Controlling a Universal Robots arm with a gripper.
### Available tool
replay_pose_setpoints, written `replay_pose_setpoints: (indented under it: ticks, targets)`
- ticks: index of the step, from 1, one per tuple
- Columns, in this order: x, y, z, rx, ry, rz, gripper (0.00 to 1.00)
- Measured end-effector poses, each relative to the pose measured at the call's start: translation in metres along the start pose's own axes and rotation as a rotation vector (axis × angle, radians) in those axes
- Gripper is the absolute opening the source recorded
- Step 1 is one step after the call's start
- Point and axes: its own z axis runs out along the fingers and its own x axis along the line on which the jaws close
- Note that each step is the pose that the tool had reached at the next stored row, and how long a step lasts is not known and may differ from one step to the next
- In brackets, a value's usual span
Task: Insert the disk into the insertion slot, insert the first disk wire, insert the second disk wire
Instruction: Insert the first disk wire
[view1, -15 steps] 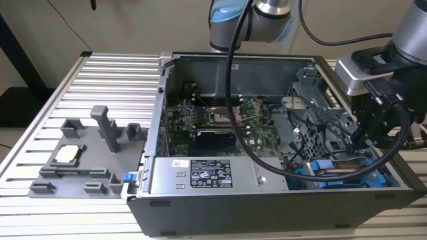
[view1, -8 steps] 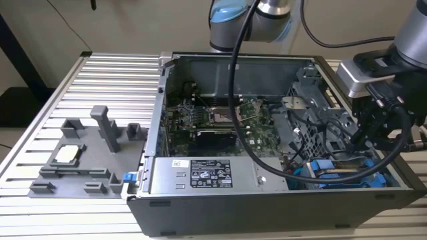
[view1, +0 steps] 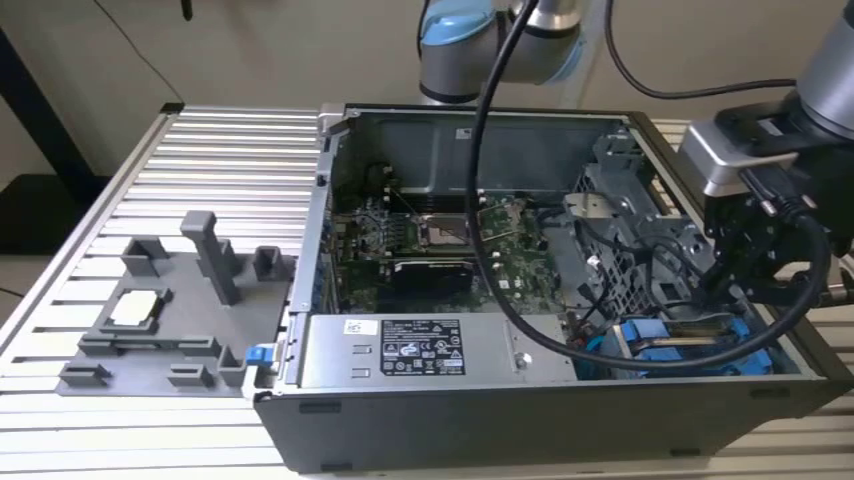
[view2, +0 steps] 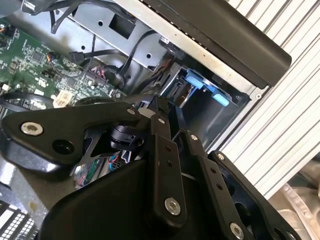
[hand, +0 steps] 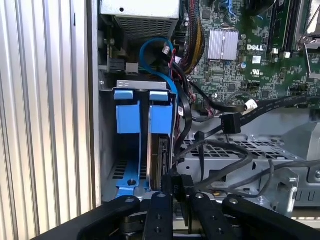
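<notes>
You are at a wire step, I think: the disk (hand: 161, 160) stands inside the insertion slot (hand: 107, 150), and your gripper (hand: 178, 185), clenched, holds a wire's connector beside it. Seating the connector needs a straight push.

Soft, even light brightens the ribbed silver worktop (view1: 200, 130); the open dark-grey computer case (view1: 534, 420) is shadowed inside, its rim catching pale glare in the second wrist view.

We log: computer case (view1: 534, 420) on table (view1: 200, 130); fixture tray (view1: 174, 300) at the table's edge, exterior view's left; disk (view1: 645, 338) inside case, near corner, exterior view's right.
</notes>
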Motion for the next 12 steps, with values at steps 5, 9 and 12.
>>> replay_pose_setpoints:
  ticks: [5, 9, 12]
  targets:
    - [0.0019, -0.0027, 0.0019, -0.0187, -0.0003, 0.003, 0.19]
    - [0.0039, -0.0042, 0.0035, -0.0325, -0.0004, 0.006, 0.19]
    - [0.0055, -0.0056, 0.0045, -0.0419, -0.0004, 0.008, 0.19]
